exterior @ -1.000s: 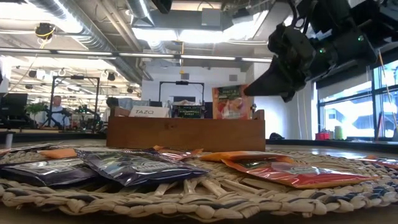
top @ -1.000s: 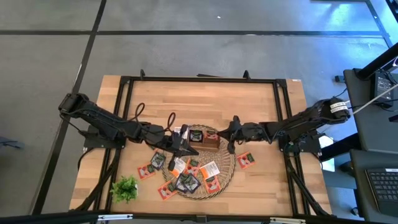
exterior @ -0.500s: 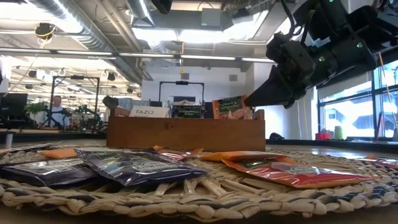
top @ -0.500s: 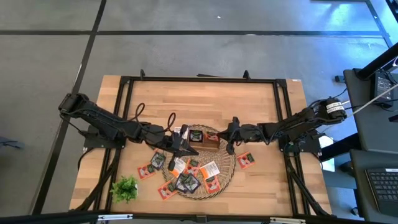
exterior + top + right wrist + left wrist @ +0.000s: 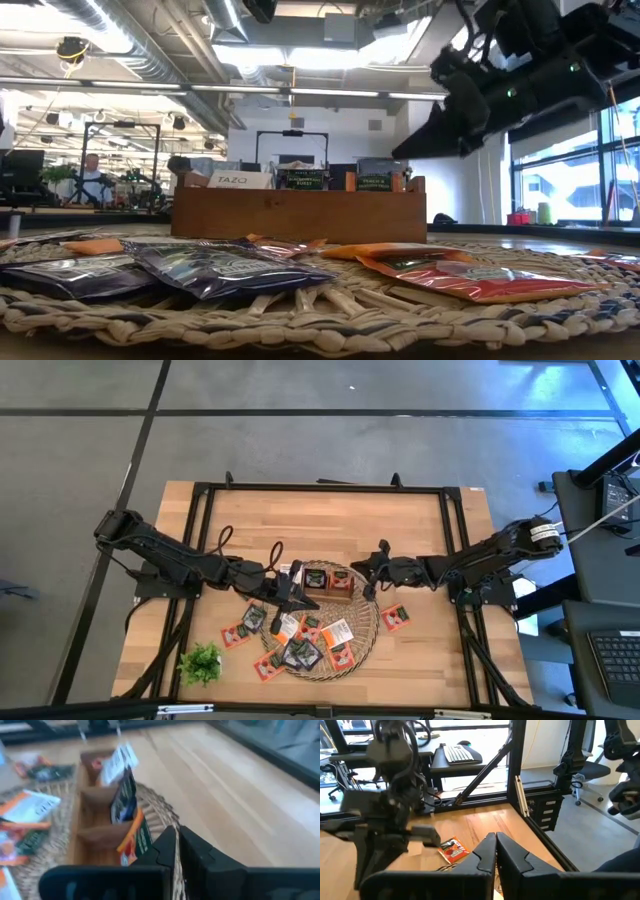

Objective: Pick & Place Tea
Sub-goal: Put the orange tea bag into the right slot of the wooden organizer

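A brown wooden tray [image 5: 328,582] [image 5: 298,215] sits on the far part of the round wicker mat [image 5: 370,632]. One sachet stands in each of its three compartments: white [image 5: 240,180], dark [image 5: 302,178] and green-and-orange [image 5: 375,182] [image 5: 137,837]. More tea sachets [image 5: 300,650] [image 5: 215,268] lie flat on the mat. My right gripper [image 5: 368,568] [image 5: 177,842] is shut and hovers just right of the tray, above it. My left gripper [image 5: 295,596] [image 5: 496,847] is shut and waits over the mat's left part.
Loose sachets lie off the mat on the right [image 5: 397,618] and on the left [image 5: 237,633]. A green plant sprig [image 5: 202,662] stands near the table's near left corner. A black frame [image 5: 320,488] runs around the table. The far half of the wood is bare.
An orange-and-green sachet stood high over the tray's right compartment beside my right gripper's tip. It sank as the gripper dipped toward it, and now sits low in the compartment. The right gripper has since stayed roughly in place.
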`<state>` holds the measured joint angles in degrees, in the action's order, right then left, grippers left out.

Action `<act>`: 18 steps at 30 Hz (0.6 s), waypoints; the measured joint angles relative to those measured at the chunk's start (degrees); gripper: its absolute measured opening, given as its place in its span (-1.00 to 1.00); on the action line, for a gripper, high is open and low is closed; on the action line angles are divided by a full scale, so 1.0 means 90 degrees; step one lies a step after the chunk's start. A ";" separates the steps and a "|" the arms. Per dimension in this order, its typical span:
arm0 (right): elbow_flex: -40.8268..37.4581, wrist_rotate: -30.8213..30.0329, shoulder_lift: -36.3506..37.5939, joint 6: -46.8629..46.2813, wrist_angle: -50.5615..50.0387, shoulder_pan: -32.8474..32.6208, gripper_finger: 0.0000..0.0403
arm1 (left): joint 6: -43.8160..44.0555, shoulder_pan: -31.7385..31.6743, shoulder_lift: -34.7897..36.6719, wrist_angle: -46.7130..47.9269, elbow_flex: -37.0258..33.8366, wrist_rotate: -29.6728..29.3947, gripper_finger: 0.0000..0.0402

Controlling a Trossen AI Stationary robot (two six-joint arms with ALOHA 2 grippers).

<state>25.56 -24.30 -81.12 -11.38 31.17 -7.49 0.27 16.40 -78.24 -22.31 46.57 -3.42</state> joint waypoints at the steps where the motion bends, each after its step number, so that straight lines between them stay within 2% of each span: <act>1: 0.0000 0.0061 0.0149 -0.0007 -0.0054 -0.0001 -0.86 | 0.0000 0.0000 0.0000 0.0005 0.0000 0.0000 -0.95; 6: 0.0002 0.1226 0.0984 -0.0073 -0.0790 -0.0148 -0.84 | 0.0001 0.0000 -0.0027 0.0005 0.0000 -0.0005 -0.94; 10: 0.0011 0.2207 0.1499 -0.0912 -0.1596 -0.0417 -0.66 | 0.0058 -0.0002 -0.0290 -0.0031 0.0007 -0.0026 -0.95; 13: 0.0010 0.2261 0.1686 -0.1397 -0.2311 -0.0723 -0.46 | 0.0056 -0.0112 -0.0801 -0.0011 0.0123 -0.0279 -0.97; 15: 0.0014 0.2001 0.1736 -0.1529 -0.2752 -0.0930 -0.32 | 0.0101 -0.0272 -0.1196 0.0035 0.0357 -0.0335 -0.99; 18: 0.0355 0.1464 0.1734 -0.1964 -0.3703 -0.1233 -0.16 | 0.0119 -0.0497 -0.1825 -0.0036 0.0903 0.0046 -0.99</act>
<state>28.76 -11.12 -65.52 -29.06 -2.15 -18.58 1.34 11.93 -94.66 -22.63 54.70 -3.01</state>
